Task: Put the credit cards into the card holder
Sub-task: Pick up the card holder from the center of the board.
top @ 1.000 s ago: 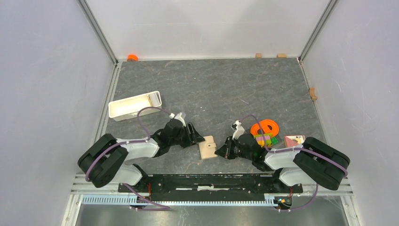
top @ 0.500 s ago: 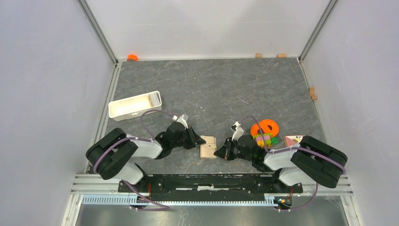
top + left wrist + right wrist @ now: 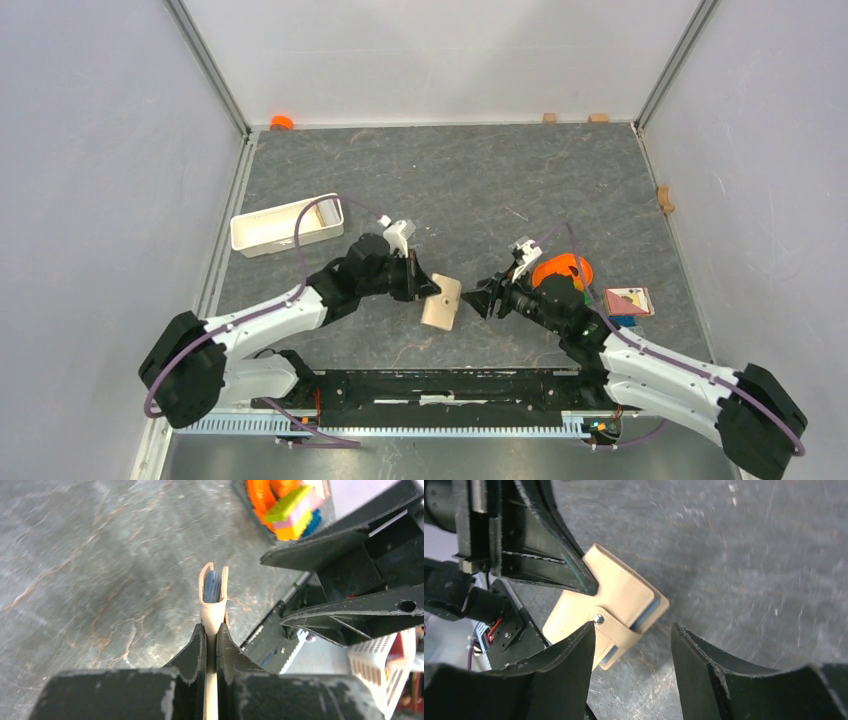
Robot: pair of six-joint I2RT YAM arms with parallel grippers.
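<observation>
The beige card holder (image 3: pixel 442 302) is folded with its snap tab fastened, and it hangs tilted just above the table between the two arms. My left gripper (image 3: pixel 431 288) is shut on its left edge. In the left wrist view the holder (image 3: pixel 212 592) shows edge-on between the closed jaws (image 3: pixel 210 636), with blue pockets inside. My right gripper (image 3: pixel 481 297) stands open just right of the holder; in the right wrist view its fingers (image 3: pixel 633 626) flank the tab corner of the holder (image 3: pixel 616 592) without gripping it. A pale credit card with reddish print (image 3: pixel 628 299) lies on a blue card (image 3: pixel 622 320) at the right.
A white tray (image 3: pixel 285 224) stands at the left. An orange ring (image 3: pixel 562 270) and stacked toy bricks (image 3: pixel 294 514) sit behind the right arm. An orange cap (image 3: pixel 282 122) and small wooden blocks (image 3: pixel 549 117) lie along the back wall.
The left gripper has shut on the card holder's left edge and raised it, tilted. The right gripper has let go and opened. Both arms have lifted their hands higher above the table.
</observation>
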